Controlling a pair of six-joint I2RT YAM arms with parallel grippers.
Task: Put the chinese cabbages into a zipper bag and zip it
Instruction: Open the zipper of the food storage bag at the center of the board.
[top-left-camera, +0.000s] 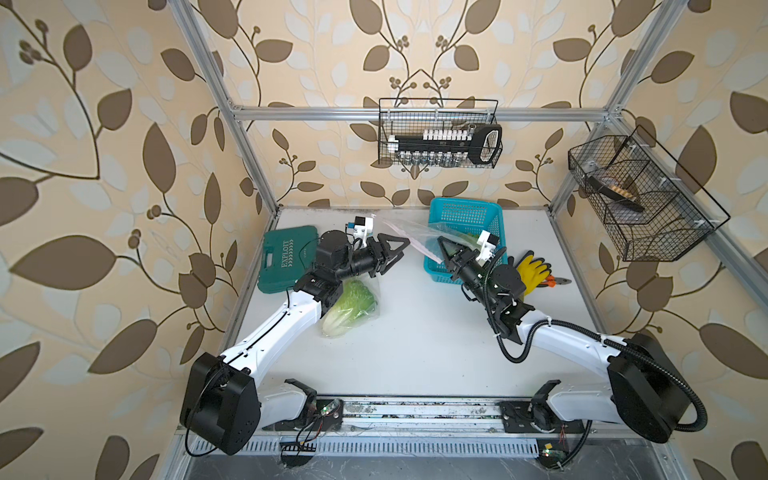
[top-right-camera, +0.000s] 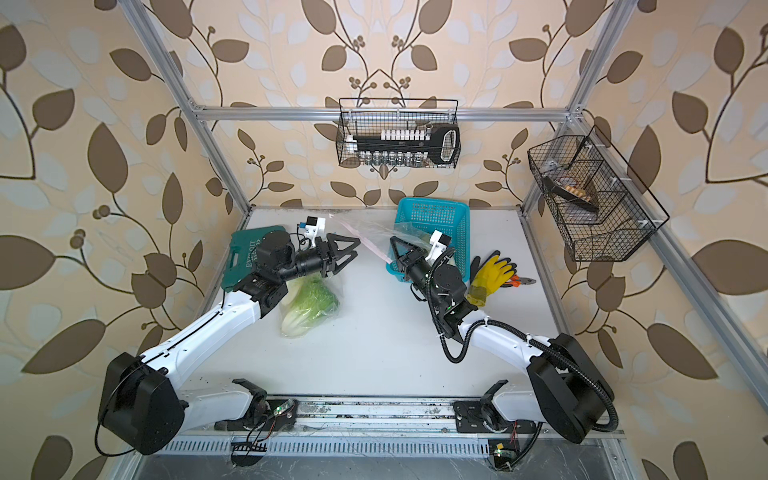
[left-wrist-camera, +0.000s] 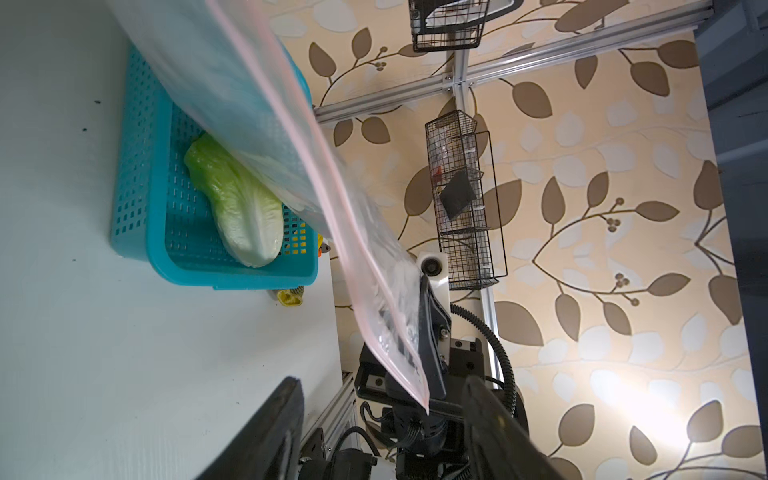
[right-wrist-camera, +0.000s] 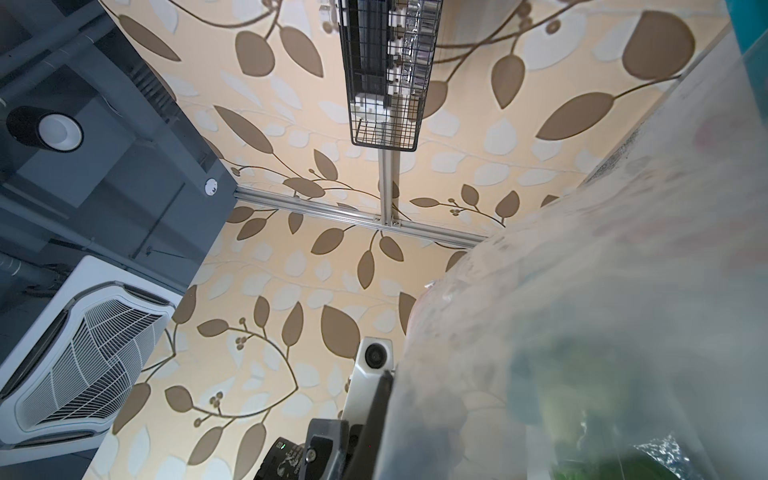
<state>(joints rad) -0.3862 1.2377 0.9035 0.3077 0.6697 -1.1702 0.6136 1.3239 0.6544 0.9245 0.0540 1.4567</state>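
My right gripper (top-left-camera: 442, 243) (top-right-camera: 394, 241) is shut on the edge of the clear zipper bag (top-left-camera: 409, 237) (left-wrist-camera: 291, 137), which it holds up over the blue basket (top-left-camera: 465, 212) (left-wrist-camera: 137, 166). The bag's pink zip strip (left-wrist-camera: 353, 232) runs slanting toward my left gripper (top-left-camera: 405, 247) (left-wrist-camera: 380, 386). That gripper is open, its jaws apart a little short of the strip's near corner. One chinese cabbage (left-wrist-camera: 245, 212) lies in the basket. Another (top-left-camera: 351, 307) (top-right-camera: 309, 305) lies on the table under my left forearm, with clear plastic around it. In the right wrist view the bag (right-wrist-camera: 582, 291) fills the right half of the frame, with blurred green behind it.
A green tool case (top-left-camera: 286, 257) lies at the table's left edge, behind my left arm. Yellow gloves (top-left-camera: 534, 268) and pliers (top-left-camera: 557, 281) lie right of the basket. Two wire baskets (top-left-camera: 440, 133) (top-left-camera: 640, 195) hang on the back and right frame rails.
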